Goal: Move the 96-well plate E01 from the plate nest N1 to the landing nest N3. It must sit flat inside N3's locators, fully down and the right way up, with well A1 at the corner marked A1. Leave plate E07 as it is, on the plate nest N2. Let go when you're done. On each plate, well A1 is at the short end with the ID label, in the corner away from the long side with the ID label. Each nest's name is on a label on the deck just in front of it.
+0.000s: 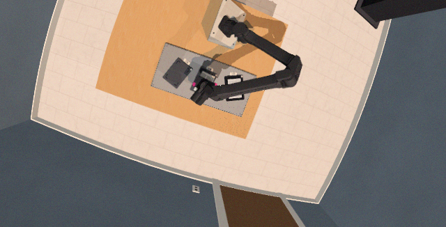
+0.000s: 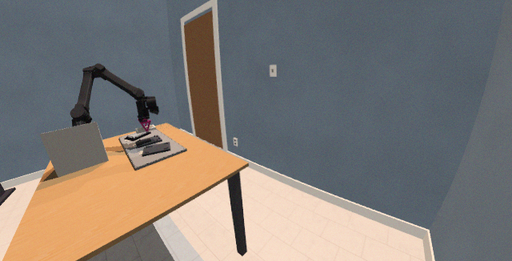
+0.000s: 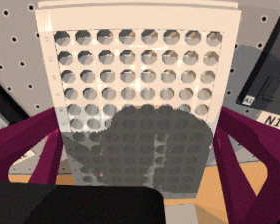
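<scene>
Plate E01, pale with rows of wells, is between the magenta fingers of my gripper, which is shut on its long sides. The number 12 end points to the top of the wrist view; the near end is shadowed, and its ID label and A1 are not readable. The plate hangs above the deck, over the middle nest N3, mostly hidden beneath it. Nest N1 is empty. Plate E07 sits in nest N2 on the other side.
The grey perforated deck carries all three nests on the wooden table. The arm reaches across above E07. A pale panel stands by the arm's base.
</scene>
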Motion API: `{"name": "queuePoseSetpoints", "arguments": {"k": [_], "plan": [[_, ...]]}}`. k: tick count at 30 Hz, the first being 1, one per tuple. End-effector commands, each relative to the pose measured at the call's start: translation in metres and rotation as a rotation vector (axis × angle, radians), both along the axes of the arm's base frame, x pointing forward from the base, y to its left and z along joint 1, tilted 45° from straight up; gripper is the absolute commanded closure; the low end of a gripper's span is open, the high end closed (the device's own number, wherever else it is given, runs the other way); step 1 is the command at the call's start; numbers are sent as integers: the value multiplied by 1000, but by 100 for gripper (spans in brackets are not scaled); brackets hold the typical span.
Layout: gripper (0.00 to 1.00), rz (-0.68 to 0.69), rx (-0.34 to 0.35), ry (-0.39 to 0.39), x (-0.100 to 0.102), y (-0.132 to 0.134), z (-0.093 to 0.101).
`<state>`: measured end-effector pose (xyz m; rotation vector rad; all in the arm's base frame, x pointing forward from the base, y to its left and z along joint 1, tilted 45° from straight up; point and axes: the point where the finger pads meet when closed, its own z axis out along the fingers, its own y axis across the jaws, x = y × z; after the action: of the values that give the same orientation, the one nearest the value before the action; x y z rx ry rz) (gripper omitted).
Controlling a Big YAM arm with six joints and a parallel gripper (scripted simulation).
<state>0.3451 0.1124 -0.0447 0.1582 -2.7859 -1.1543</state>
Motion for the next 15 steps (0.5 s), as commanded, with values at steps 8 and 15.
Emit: {"name": "queuePoseSetpoints", "arguments": {"k": [8, 15], "plan": [[100, -29, -1, -42, 21, -14, 2], [100, -29, -2, -47, 25, -14, 3]]}}
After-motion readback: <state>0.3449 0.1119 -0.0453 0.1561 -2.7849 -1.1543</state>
